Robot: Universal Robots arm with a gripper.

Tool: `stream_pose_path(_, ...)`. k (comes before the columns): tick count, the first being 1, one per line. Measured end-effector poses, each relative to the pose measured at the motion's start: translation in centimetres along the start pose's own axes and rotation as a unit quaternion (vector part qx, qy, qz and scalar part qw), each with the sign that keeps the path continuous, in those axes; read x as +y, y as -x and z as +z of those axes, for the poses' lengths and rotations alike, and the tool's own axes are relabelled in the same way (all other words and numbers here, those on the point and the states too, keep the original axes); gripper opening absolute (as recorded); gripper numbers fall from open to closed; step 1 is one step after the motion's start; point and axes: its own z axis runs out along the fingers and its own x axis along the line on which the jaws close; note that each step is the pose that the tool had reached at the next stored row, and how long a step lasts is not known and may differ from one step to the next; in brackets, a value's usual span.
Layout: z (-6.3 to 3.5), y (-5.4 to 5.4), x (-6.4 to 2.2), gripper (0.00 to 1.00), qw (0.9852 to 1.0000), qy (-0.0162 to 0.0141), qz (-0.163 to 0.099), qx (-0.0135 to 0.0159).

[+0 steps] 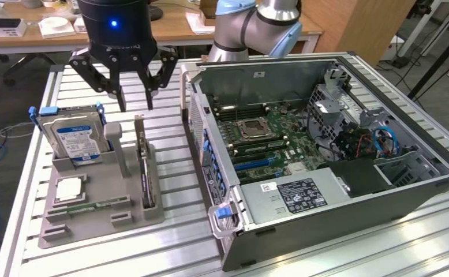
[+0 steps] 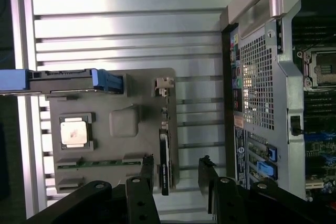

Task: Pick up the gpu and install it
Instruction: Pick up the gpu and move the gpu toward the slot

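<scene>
Hovering wide open, the pincer [image 1: 136,105] should, I reckon, shift to centre over the thin card [image 1: 146,173] standing on edge below it, then drop straight to clasp it squarely.

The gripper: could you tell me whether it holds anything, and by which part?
Nothing; the gripper hangs open near the gpu, which stands in the gray tray.

A gripper [image 1: 135,105], spread wide, is hovering over the gpu [image 1: 145,170], which is standing on edge in a grey tray [image 1: 129,214] beside an opened computer [image 1: 340,225].
</scene>
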Motion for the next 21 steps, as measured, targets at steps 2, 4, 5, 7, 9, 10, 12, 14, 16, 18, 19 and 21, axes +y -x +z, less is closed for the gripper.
stream_pose_path(2, 0.03, 0.0, -0.15, 0.47, 1.0, 0.0, 0.0, 0.0)
stream_pose_path(4, 0.07, 0.0, -0.31, 0.47, 1.0, 0.0, 0.0, 0.0)
stream_pose_path(5, 0.08, 0.0, -0.4, 0.47, 1.0, 0.0, 0.0, 0.0)
stream_pose_path(7, 0.11, 0.0, -0.57, 0.47, 1.0, 0.0, 0.0, 0.0)
stream_pose_path(9, 0.13, 0.0, -0.71, 0.47, 1.0, 0.0, 0.0, 0.0)
stream_pose_path(10, 0.14, 0.1, -0.78, 0.47, 1.0, 0.0, 0.0, 0.0)
stream_pose_path(12, 0.16, 0.1, -0.92, 0.47, 1.0, 0.0, 0.0, 0.0)
stream_pose_path(14, 0.2, 0.1, -1.05, 0.47, 1.0, 0.0, 0.0, 0.0)
stream_pose_path(16, 0.24, 0.1, -1.19, 0.47, 1.0, 0.0, 0.0, 0.0)
stream_pose_path(18, 0.28, 0.1, -1.32, 0.47, 1.0, 0.0, 0.0, 0.0)
stream_pose_path(19, 0.3, 0.1, -1.39, 0.47, 1.0, 0.0, 0.0, 0.0)
stream_pose_path(21, 0.35, 0.1, -1.54, 0.47, 1.0, 0.0, 0.0, 0.0)
